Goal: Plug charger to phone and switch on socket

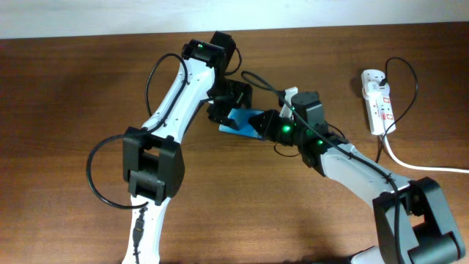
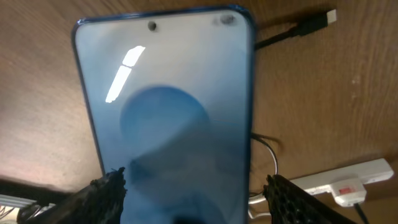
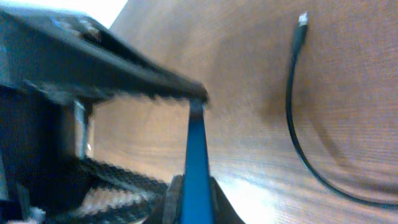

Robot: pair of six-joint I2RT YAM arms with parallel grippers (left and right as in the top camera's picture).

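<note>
Two claws share the smartphone (image 2: 168, 112): right claw (image 3: 191, 190) clamped on its edge, left claw (image 2: 196, 196) straddling, grip unclear; best held steady, port toward the charger plug (image 2: 314, 23).

- The phone (image 2: 168, 106) sits inside my left gripper (image 2: 196, 202), with a finger along each long side.
- My right gripper (image 3: 191, 200) pinches the phone from the opposite side.
- The charger cable (image 3: 291, 112) lies on the table (image 1: 66, 88) beside the phone. Its plug tip (image 2: 317, 20) is near the phone's end but not touching it.
- The power strip (image 1: 377, 99) lies well off to my right, near the table's far edge.
</note>
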